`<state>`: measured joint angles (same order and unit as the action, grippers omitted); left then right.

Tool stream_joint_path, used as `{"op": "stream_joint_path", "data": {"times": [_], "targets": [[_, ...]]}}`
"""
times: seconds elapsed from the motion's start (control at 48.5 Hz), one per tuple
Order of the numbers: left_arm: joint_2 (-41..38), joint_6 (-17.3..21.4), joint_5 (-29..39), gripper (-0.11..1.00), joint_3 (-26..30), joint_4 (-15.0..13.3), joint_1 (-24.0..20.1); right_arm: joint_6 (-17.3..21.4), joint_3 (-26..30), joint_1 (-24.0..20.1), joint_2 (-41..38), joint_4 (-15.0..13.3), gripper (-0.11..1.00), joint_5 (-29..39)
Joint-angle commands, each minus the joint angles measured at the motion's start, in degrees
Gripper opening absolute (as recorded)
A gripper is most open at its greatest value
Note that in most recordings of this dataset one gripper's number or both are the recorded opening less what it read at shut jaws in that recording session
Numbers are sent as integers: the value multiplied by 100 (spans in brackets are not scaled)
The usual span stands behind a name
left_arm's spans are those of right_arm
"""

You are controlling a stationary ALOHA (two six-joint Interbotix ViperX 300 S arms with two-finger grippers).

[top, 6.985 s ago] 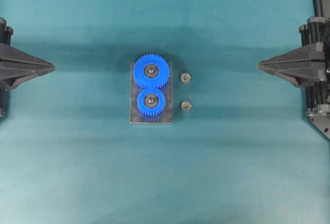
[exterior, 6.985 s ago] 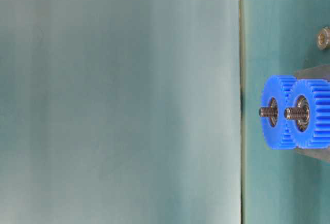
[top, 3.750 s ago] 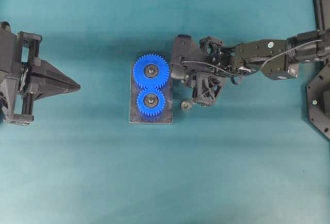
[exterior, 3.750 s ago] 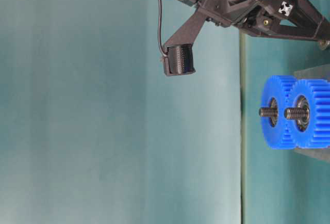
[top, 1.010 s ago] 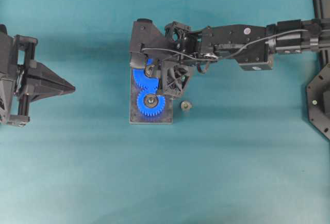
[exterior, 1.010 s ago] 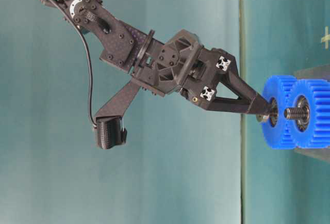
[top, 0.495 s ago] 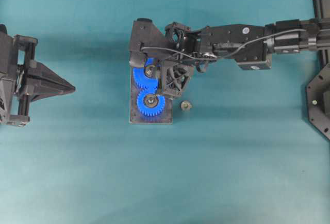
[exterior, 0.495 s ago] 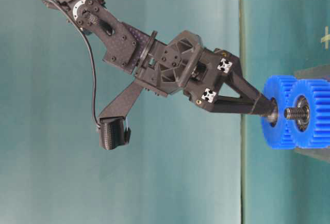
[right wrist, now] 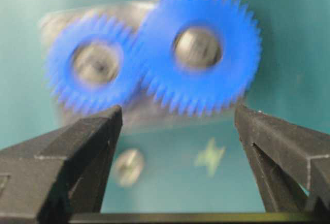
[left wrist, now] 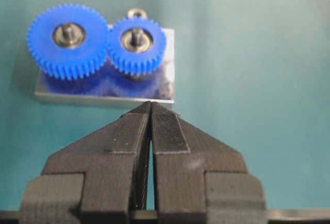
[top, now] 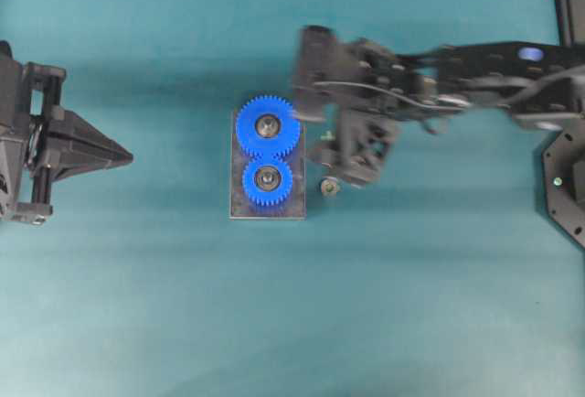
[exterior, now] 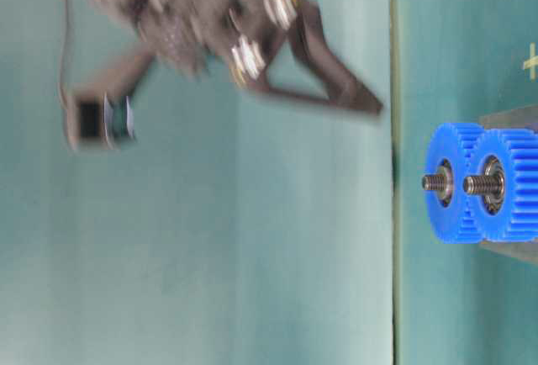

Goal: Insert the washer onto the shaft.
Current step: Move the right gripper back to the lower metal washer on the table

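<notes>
- Blurring with motion, the right gripper (right wrist: 178,146) hangs beside the gear block with its jaws spread wide and nothing between them.
- Parked well to the side, the left gripper (left wrist: 150,126) has its jaws pressed together, empty.
- Two blue gears (top: 268,127) sit on the plate (top: 236,207); a washer looks seated on the large gear's shaft (exterior: 433,182).
- One washer (top: 330,187) lies on the mat beside the plate; the next move likely calls for pinching it and threading it over the small gear's shaft (top: 267,177).

overhead looks down, wrist views near, sharing blue gears (top: 268,152)
</notes>
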<state>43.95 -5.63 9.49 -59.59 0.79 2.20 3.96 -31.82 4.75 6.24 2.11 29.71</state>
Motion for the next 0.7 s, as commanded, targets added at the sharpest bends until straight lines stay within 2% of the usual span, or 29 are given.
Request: {"op": "stream_joint_path", "data": {"times": [0.0, 0.288, 0.68], "targets": [[9, 44, -44, 0, 123, 9, 9, 220, -246, -132, 264, 18, 93, -105], [9, 149, -26, 0, 167, 9, 9, 589, -1028, -510, -44, 18, 92, -1169], [18, 149, -18, 0, 202, 9, 9, 624, -967, -554, -993, -26, 89, -1802]]}}
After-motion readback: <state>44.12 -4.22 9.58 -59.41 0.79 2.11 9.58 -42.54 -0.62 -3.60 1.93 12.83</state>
